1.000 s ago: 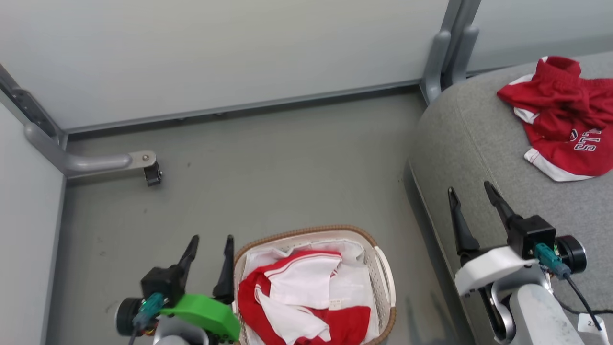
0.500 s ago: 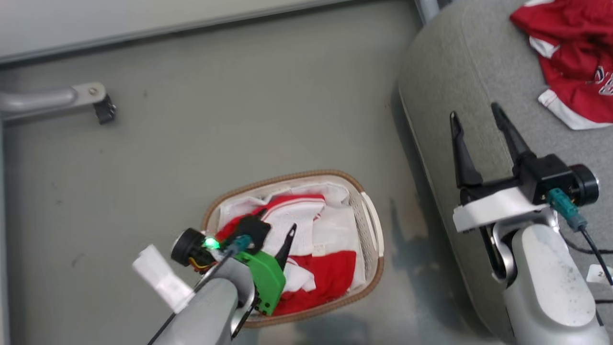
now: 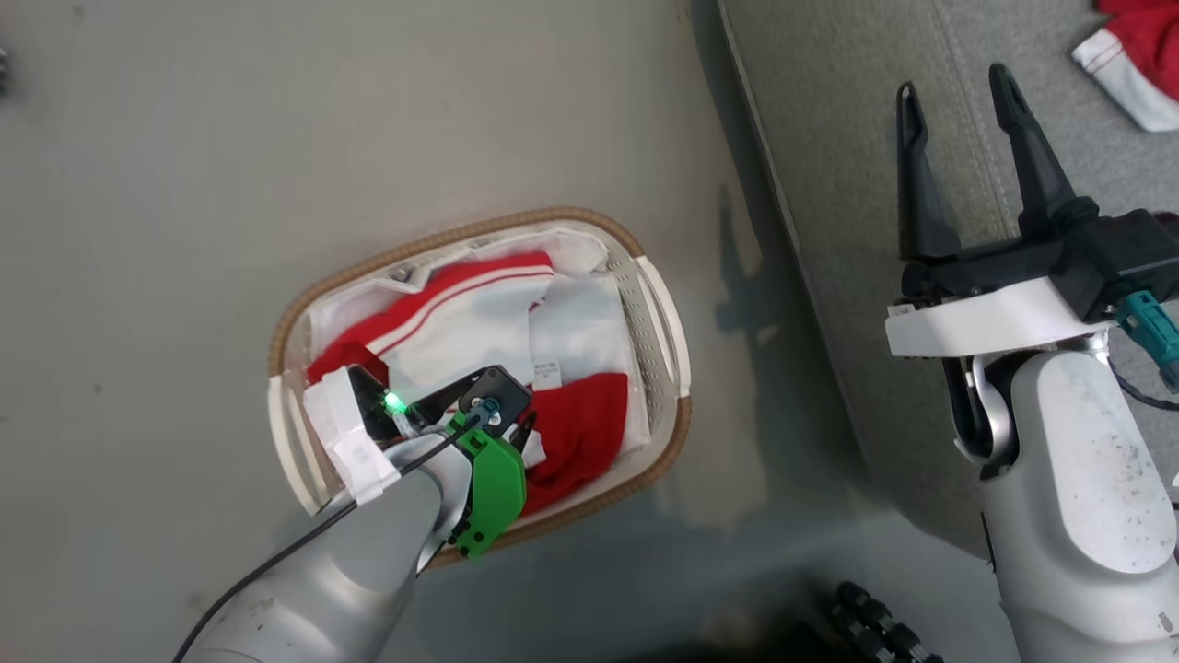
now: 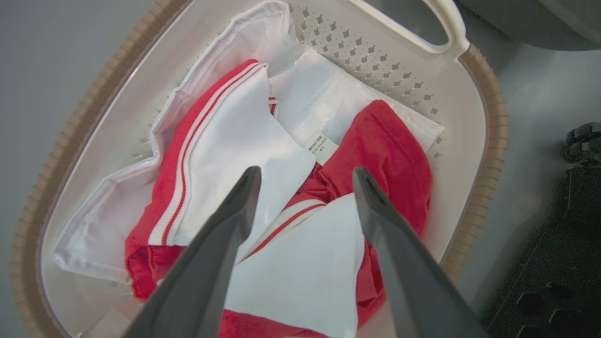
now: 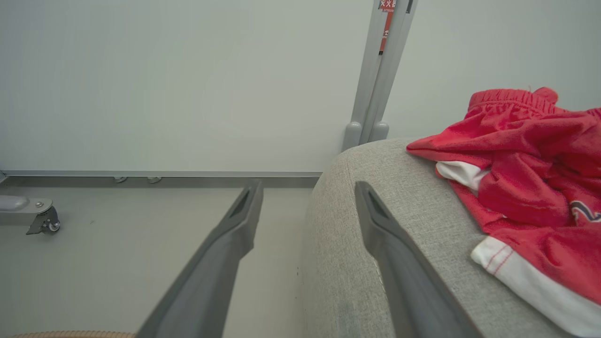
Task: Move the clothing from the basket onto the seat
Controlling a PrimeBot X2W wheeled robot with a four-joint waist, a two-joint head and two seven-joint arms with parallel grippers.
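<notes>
The basket (image 3: pixel 479 221) stands on the floor left of the seat (image 3: pixel 829 138), with red-and-white clothing (image 3: pixel 461 313) heaped on its white liner. My left gripper (image 4: pixel 305 173) points down into the basket (image 4: pixel 488 141), open, its fingertips just over the clothing (image 4: pixel 225 136) with folds of white and red fabric between them; whether they touch it I cannot tell. My right gripper (image 3: pixel 956 81) is open and holds nothing above the seat's left edge. Another red garment (image 5: pixel 530 155) with white trim lies on the seat (image 5: pixel 375 211), right of my right gripper (image 5: pixel 307 185).
Smooth grey floor (image 3: pixel 184 184) surrounds the basket. A dark part of my base (image 3: pixel 875 626) shows at the bottom. A pale wall with a grey partition post (image 5: pixel 380 70) stands behind the seat, and a caster foot (image 5: pixel 42 220) sits far left.
The head camera has tilted down. My left gripper has swung from beside the basket to above its clothing, fingers pointing down into it. The right gripper stays open over the seat's edge.
</notes>
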